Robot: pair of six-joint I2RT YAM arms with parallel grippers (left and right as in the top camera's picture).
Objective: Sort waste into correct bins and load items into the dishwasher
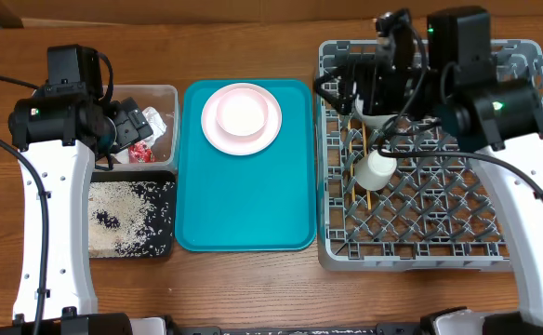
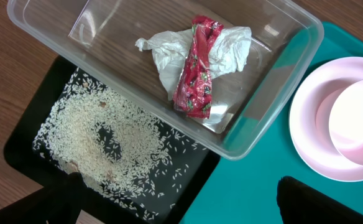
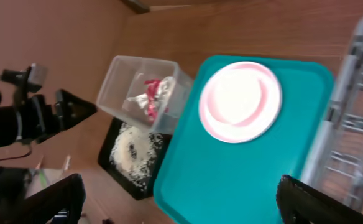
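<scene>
Holds the left gripper (image 2: 181, 205) wide and empty above the clear tub (image 2: 275, 74) containing the crumpled napkin (image 2: 163, 53) and red snack wrapper (image 2: 197, 68), beside the black tray (image 2: 26, 140) strewn with rice (image 2: 94, 134). Keeps the right gripper (image 3: 181, 205) equally wide and empty over the dish rack (image 1: 523, 186), near the white cup (image 1: 377, 170) and chopsticks (image 1: 368, 194) lying inside. Leaves the pink plate (image 1: 218, 130) and smaller dish (image 1: 241, 113) stacked on the teal tray (image 1: 244, 205).
</scene>
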